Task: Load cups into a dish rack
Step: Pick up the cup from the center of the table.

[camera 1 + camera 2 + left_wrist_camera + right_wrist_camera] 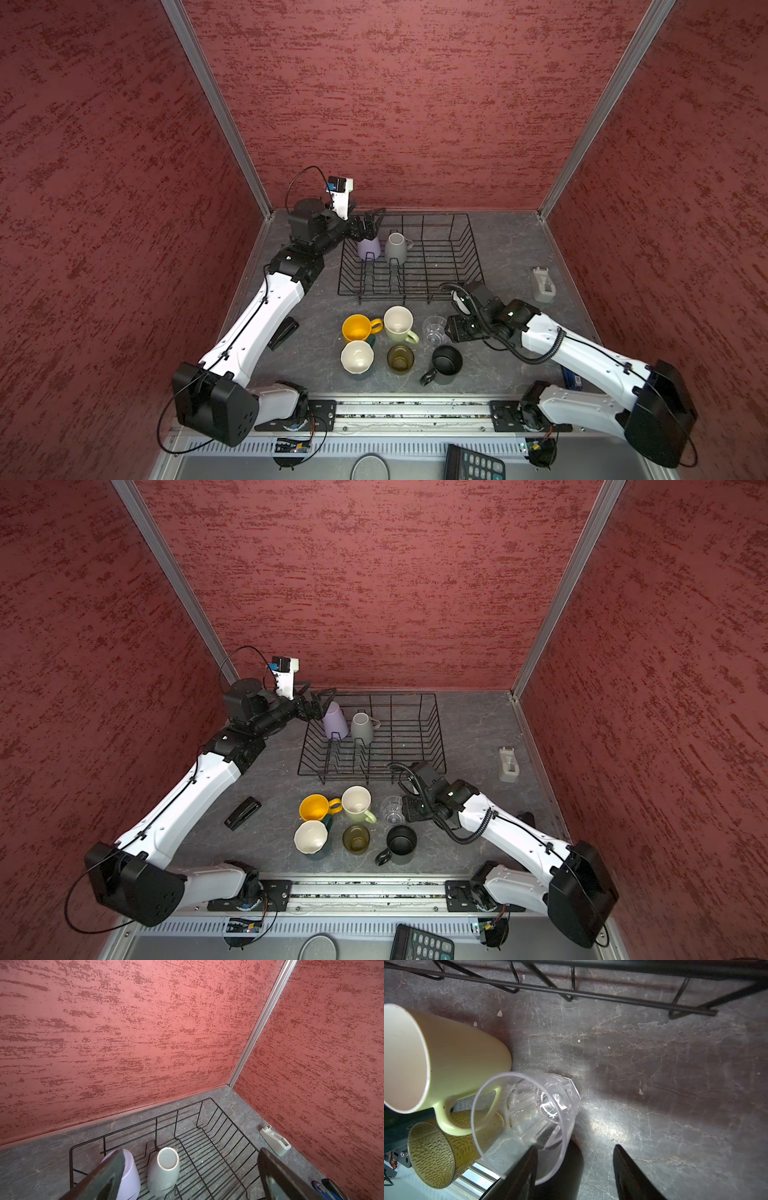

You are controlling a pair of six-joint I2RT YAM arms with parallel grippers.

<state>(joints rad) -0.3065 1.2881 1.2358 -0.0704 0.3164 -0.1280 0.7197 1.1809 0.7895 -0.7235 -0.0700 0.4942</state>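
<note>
Right claw: the jaws are partly apart and not clamped on anything. One finger shows through the near wall of the clear faceted glass. The other stands outside it with a visible gap.
Clear faceted glass: it stands on the grey stone-patterned tabletop, not yet in the rack.
Bearing: it is right at the fingertips, on the side of the claw toward the middle of the table.
Long axis: vertical, mouth up, so the wall appears to run between the two fingers. This looks like a pinch on the rim being set up.
Neighbours: the pale green ceramic mug is just beside the glass, its handle turned toward it. The olive-brown dimpled glass is near, beyond that handle. The black ceramic mug is near, on the side toward the arm bases.
Black wire dish rack: it lies past the glass, away from the bases, with its front rim close by. Toward its far left corner it holds the lilac handleless tumbler and the grey ceramic mug, both bottom-up.
Left claw: the jaws are spread wide and empty, hovering at the lilac tumbler. I cannot tell whether it touches.
Nearer arm: the right, clearly.
</note>
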